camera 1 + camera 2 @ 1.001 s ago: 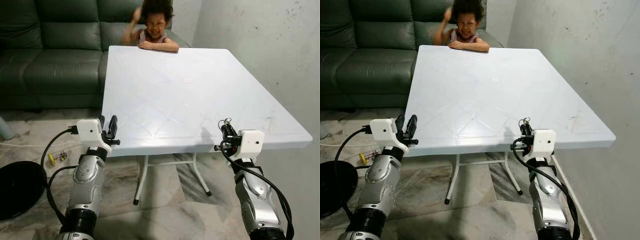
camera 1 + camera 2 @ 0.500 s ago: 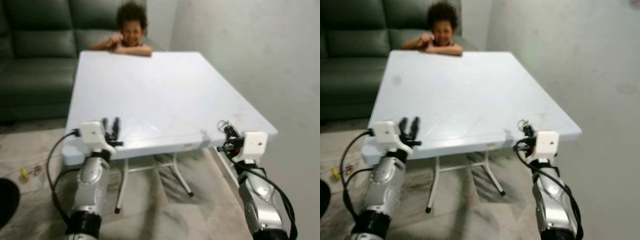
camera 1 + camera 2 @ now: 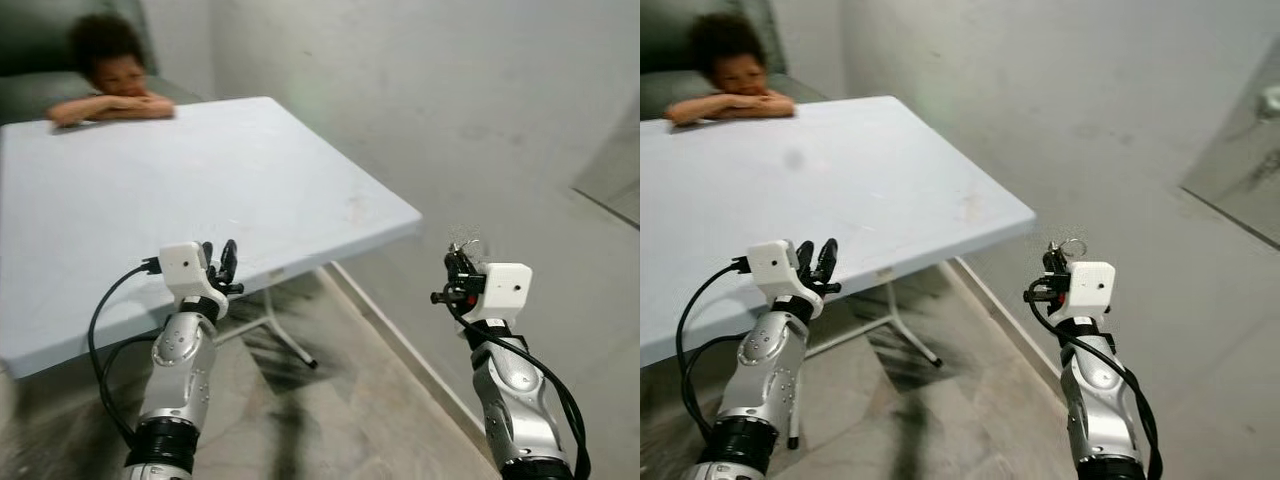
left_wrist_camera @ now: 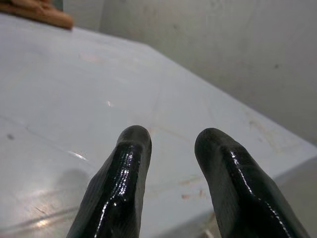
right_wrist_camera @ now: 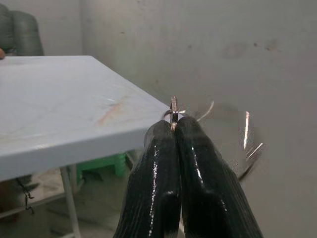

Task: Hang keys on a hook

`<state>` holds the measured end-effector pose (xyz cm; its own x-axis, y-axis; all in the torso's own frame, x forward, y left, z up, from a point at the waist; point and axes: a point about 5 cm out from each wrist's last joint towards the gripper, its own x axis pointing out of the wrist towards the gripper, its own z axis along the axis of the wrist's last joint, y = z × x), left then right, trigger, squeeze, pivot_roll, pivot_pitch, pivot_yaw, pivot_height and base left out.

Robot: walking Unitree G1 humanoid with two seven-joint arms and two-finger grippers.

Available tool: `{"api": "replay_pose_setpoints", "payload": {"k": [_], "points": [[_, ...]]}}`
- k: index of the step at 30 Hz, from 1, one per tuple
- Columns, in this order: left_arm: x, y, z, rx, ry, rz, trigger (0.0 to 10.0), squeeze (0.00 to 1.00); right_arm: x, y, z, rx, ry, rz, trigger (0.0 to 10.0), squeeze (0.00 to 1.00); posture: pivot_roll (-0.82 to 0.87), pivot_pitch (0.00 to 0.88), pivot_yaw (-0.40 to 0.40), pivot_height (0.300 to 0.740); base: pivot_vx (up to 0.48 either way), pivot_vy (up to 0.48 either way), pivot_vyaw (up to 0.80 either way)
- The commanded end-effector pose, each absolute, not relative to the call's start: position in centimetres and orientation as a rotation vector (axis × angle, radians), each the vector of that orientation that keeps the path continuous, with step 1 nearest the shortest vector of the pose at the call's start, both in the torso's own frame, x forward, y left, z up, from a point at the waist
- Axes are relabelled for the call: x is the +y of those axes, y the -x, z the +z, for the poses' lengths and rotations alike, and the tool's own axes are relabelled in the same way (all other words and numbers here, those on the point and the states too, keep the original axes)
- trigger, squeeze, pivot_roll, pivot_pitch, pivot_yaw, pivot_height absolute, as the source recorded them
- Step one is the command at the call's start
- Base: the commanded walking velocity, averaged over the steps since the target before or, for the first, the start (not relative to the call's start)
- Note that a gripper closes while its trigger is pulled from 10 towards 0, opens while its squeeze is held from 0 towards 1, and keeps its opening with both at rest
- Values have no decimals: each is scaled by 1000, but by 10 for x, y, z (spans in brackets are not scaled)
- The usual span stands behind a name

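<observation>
My right gripper [image 3: 457,264] is shut on a small bunch of keys [image 3: 462,240]; the metal ring [image 5: 174,110] pokes out above the pinched fingertips [image 5: 174,129] in the right wrist view. It is held up in front of the bare grey wall [image 3: 420,110], to the right of the white table [image 3: 150,200]. Over the table's near edge, my left gripper [image 3: 218,257] stands open with nothing between its fingers [image 4: 131,148].
A person [image 3: 105,75] leans on the table's far edge. The table's metal legs [image 3: 285,335] stand on the tiled floor between my arms. At the far right a slanted panel [image 3: 1240,170] meets the wall.
The camera has swung to the right: most of the sofa has left the view and the wall fills more of it. Both grippers hold the same pose, the right still shut on the keys.
</observation>
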<state>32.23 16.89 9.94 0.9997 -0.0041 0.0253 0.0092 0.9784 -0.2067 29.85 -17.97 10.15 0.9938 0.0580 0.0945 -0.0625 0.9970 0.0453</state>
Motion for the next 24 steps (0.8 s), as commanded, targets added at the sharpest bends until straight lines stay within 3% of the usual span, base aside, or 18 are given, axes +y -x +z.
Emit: {"api": "replay_pose_setpoints", "payload": {"k": [1,24], "points": [[165,-324,104,-32,197,-14,10000,0,-181,-301,108,-112,-44,65,10000,0,135,0,-94,740,0,0,-719],[162,-323,104,-4,184,18,10000,0,-181,-304,111,-96,-55,61,10000,0,138,0,-106,740,0,0,-691]]}}
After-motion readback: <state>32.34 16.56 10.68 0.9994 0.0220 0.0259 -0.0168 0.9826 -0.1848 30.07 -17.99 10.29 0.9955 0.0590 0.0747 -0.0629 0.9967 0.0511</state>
